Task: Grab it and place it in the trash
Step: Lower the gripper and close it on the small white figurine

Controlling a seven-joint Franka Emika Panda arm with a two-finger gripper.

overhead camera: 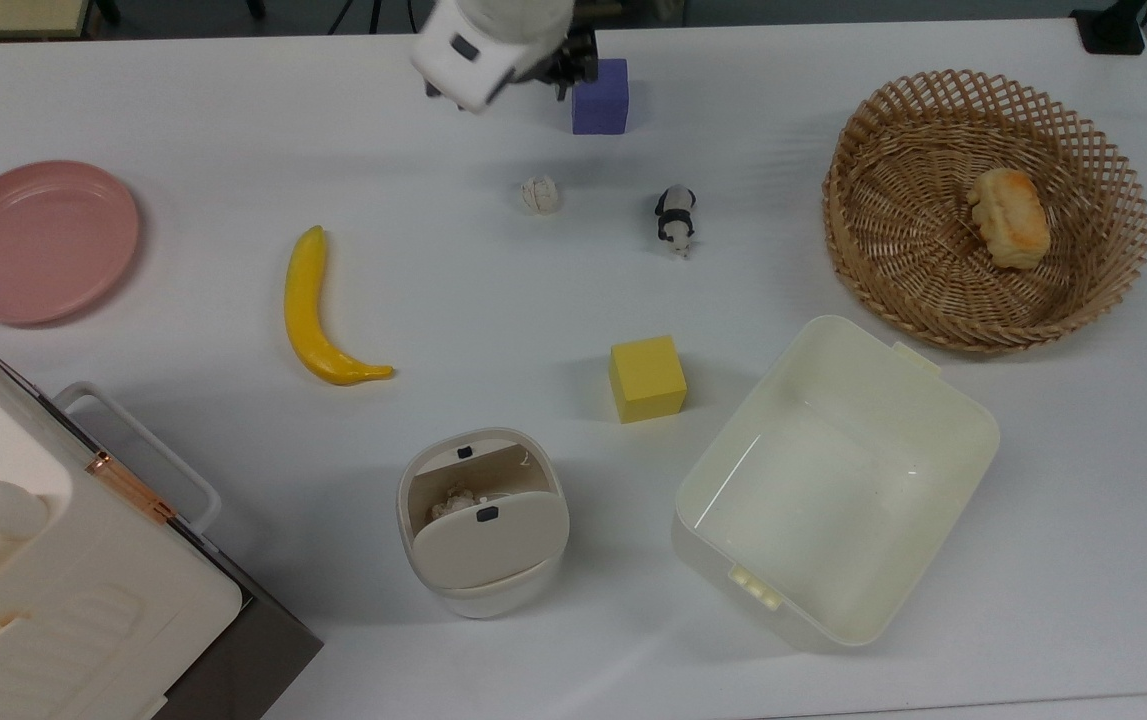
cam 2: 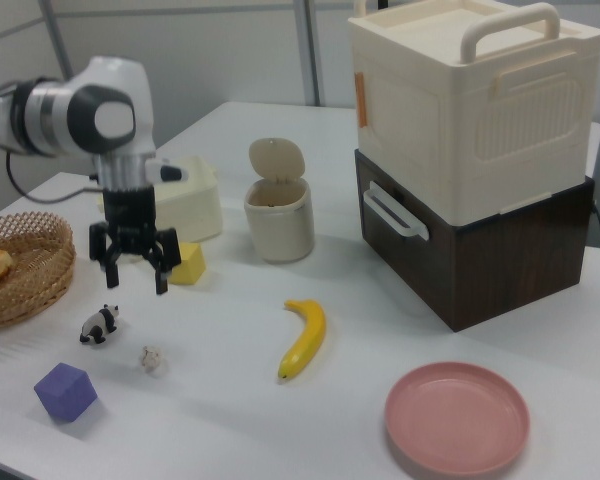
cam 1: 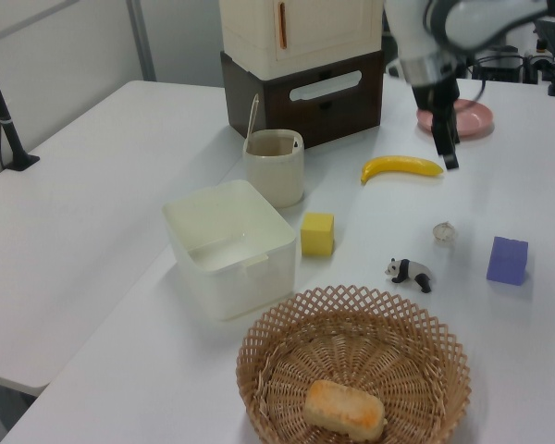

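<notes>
While the hand hangs open, one paper wad, one bin, two cubes.

Bright, even overhead light falls on the white table, leaving soft, faint shadows beside the banana and basket; the arm is motion-blurred in the top view, with mild glare inside the tub

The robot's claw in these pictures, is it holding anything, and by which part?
Nothing is held. The gripper hangs open above the table, and the paper wad lies untouched on the white surface below it.
</notes>
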